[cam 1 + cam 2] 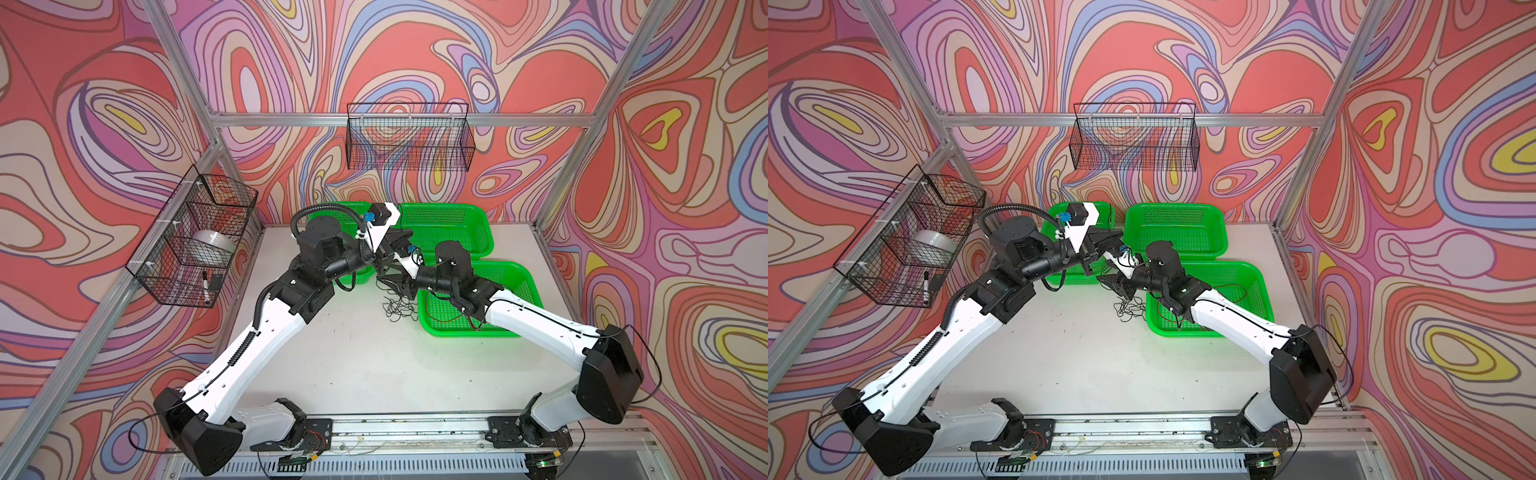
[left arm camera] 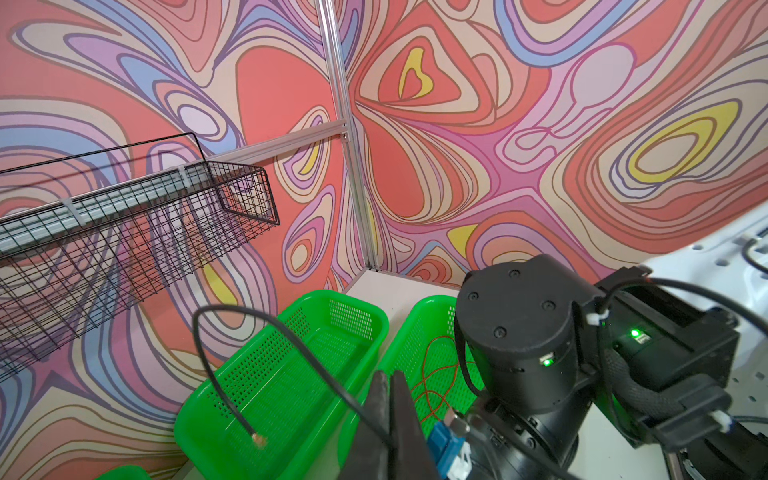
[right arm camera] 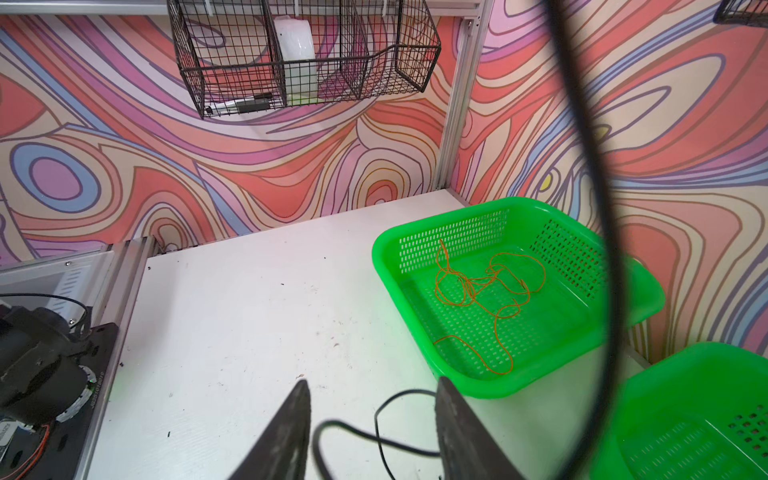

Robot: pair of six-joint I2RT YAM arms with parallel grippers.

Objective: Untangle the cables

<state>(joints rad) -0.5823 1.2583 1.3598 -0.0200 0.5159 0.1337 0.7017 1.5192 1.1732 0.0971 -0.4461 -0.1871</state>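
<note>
Black cable (image 2: 237, 307), pinched in the clenched left fingers (image 2: 405, 419), bends into a loop, its bare end free. The right fingers (image 3: 459, 432) stand apart, released, with a black strand (image 3: 365, 434) running loose between them. Between both arms, a black tangle (image 1: 398, 308) sprawls on the white counter (image 1: 365, 365) beside the nearer green basket (image 1: 457, 332), while an orange cable (image 3: 486, 291) curls inside the far-left green basket (image 3: 478, 388).
</note>
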